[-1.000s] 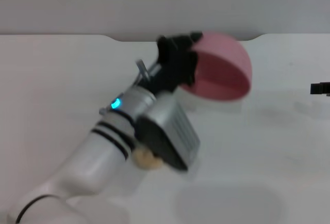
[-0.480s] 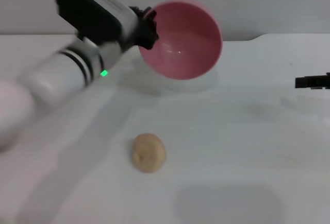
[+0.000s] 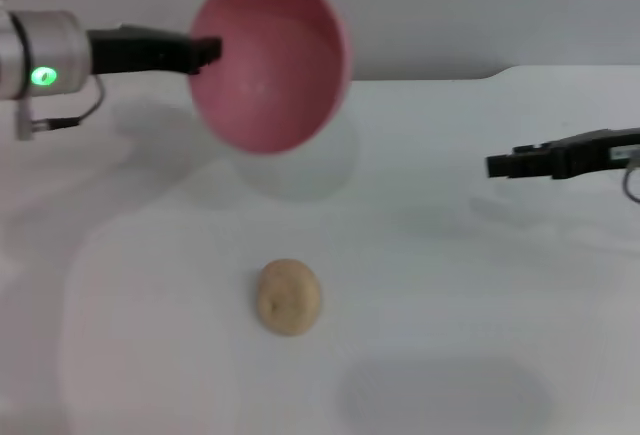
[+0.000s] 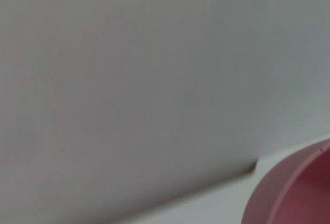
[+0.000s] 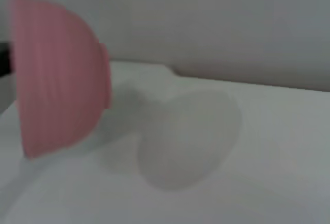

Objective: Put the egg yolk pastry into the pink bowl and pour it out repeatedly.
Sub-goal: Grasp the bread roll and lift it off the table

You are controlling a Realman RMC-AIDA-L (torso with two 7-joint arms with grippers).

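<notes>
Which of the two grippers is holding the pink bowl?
The left gripper: it grips the tipped pink bowl by its rim, above the table. The right gripper carries nothing.

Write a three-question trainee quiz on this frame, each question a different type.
1. True or false: the pastry is inside the bowl.
2. Which gripper holds the bowl? A. left gripper B. right gripper C. neither
3. Fill in: the bowl is held above the table, tipped on its ___.

Key: 1. False, it lies on the table, nearer the camera than the bowl. 2. A, at the rim; the right one hangs apart, holding nothing. 3. side.
</notes>
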